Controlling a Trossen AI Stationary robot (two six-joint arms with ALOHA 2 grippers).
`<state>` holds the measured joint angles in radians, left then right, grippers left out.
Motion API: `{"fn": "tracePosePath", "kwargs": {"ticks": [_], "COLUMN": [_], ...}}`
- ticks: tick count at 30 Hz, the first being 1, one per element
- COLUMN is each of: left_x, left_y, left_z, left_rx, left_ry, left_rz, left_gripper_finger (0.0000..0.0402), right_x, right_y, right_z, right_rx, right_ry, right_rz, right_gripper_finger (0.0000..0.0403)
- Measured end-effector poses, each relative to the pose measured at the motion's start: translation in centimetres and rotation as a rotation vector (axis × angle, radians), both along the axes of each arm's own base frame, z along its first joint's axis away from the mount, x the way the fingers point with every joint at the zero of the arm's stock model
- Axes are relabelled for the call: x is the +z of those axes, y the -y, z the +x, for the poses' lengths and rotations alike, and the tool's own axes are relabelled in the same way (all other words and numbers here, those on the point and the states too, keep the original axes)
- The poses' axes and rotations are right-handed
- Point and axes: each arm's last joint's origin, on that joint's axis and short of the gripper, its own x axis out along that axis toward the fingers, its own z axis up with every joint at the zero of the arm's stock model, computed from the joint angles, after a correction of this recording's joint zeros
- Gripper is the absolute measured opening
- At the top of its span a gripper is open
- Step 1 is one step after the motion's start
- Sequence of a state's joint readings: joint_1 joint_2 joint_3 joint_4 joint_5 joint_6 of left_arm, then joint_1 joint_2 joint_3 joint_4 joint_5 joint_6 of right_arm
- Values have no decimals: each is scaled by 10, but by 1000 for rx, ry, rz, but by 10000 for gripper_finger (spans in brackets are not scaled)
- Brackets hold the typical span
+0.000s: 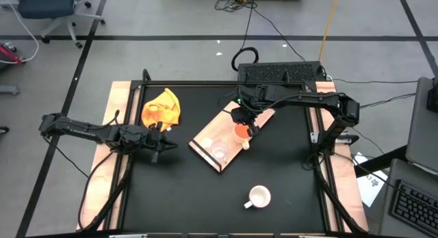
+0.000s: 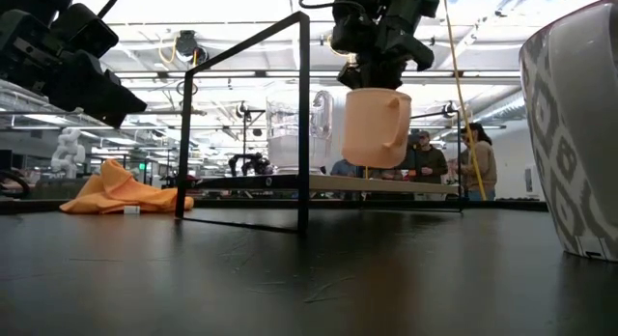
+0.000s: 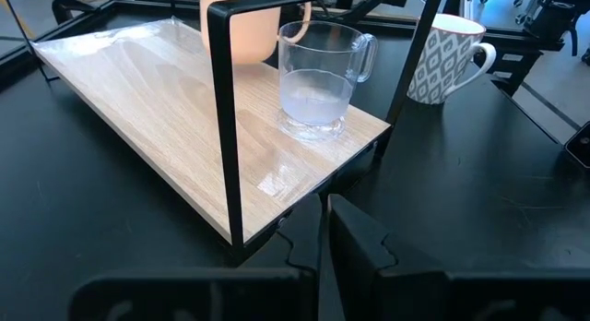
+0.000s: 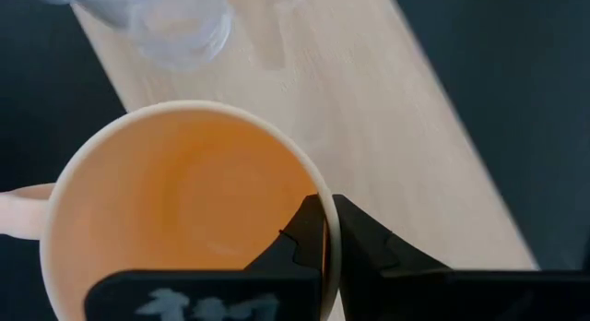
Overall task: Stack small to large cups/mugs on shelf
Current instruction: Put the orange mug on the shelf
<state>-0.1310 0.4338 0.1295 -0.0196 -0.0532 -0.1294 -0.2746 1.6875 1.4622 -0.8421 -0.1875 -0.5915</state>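
Note:
The yellow-orange mug point(image 1: 241, 132) hangs in my right gripper point(image 4: 324, 231) just above the light-wood shelf point(image 1: 209, 134), near its far half. It also shows in the low view point(image 2: 375, 128). The clear glass cup point(image 1: 219, 152) stands upright on the shelf's near end and shows in the left wrist view too point(image 3: 318, 81). The white patterned mug point(image 1: 259, 197) stands on the black table toward the near edge. My left gripper point(image 3: 324, 238) is shut and empty at the table's left, pointing at the shelf. My right gripper holds the yellow-orange mug by its rim point(image 4: 330, 210), one finger inside the mug and one outside the wall. The fingers come from above, pointing down. The mug hangs upright below them point(image 2: 375, 133), clear of the shelf, its handle point(image 2: 398, 109) to one side.
A yellow cloth point(image 1: 163, 108) lies crumpled at the table's far left. A thin black metal frame point(image 2: 302, 114) rises over the shelf's end and stands between my left gripper and the glass cup. People stand in the room beyond the table point(image 2: 473, 157).

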Motion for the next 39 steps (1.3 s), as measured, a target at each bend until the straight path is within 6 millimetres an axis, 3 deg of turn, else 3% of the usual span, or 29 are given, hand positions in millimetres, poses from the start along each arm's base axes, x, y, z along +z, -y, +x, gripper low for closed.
{"fn": "tracePosePath", "kwargs": {"ticks": [39], "left_x": [0], "left_y": [0], "left_z": [0], "left_rx": [-6], "left_ry": [2], "left_rz": [18], "left_gripper_finger": [26], "right_x": [-19], "right_y": [-1], "right_z": [-1], "right_rx": [142], "right_ry": [26], "right_rz": [-47], "right_gripper_finger": [2]}}
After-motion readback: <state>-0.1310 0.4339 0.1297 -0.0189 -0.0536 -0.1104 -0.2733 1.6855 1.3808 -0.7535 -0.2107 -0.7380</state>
